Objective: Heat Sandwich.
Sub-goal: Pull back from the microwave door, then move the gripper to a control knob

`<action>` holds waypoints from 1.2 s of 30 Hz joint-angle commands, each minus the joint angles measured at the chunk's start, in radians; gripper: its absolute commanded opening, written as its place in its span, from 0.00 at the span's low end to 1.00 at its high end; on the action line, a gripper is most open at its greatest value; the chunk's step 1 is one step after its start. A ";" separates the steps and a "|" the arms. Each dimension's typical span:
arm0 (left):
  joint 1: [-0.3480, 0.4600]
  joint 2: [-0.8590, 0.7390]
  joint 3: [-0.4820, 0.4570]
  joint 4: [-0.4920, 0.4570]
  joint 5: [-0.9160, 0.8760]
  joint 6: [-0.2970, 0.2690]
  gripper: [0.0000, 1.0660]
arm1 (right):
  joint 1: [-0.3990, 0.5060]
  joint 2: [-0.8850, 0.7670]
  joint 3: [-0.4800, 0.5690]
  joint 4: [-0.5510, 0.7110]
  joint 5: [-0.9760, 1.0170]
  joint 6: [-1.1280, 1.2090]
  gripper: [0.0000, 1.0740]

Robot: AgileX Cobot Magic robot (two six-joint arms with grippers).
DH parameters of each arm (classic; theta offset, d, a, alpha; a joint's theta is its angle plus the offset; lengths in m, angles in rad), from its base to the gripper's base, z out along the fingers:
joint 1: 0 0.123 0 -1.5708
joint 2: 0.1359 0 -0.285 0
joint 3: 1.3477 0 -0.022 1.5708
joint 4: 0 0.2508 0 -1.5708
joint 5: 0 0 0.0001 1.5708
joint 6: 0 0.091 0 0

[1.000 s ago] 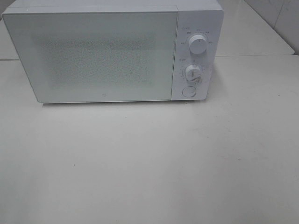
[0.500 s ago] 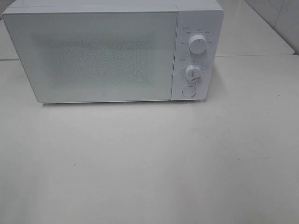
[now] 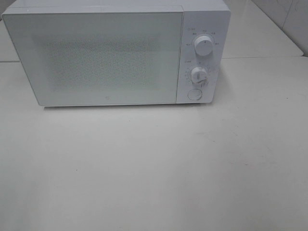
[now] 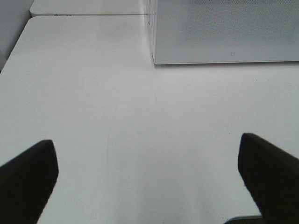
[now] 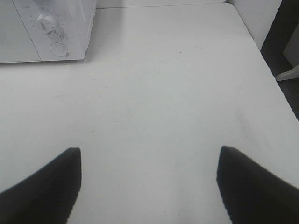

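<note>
A white microwave [image 3: 115,53] stands at the back of the table with its door shut; its frosted door [image 3: 96,57] hides the inside. The sandwich is out of view. Neither gripper shows in the exterior high view. My left gripper [image 4: 147,175] hovers open over bare table in front of the microwave's [image 4: 224,30] left corner, nothing between its dark fingers [image 4: 28,177]. My right gripper [image 5: 149,184] is open too, empty, over the table to the right of the microwave [image 5: 46,28].
The microwave's right panel carries two knobs [image 3: 204,46] [image 3: 198,75] and a round button [image 3: 194,94]. The white table [image 3: 154,168] stretches in front. Its right edge [image 5: 266,60] drops to a dark floor, and a second tabletop [image 4: 88,7] adjoins behind.
</note>
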 commanded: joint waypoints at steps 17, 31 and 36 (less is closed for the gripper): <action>0.004 -0.028 0.004 0.003 -0.008 0.001 0.95 | -0.007 -0.025 -0.007 0.015 -0.017 -0.001 0.72; 0.004 -0.028 0.004 0.003 -0.008 0.001 0.95 | -0.007 0.117 -0.020 0.011 -0.216 -0.001 0.81; 0.004 -0.028 0.004 0.003 -0.008 0.001 0.95 | -0.007 0.219 -0.008 0.011 -0.346 -0.001 0.80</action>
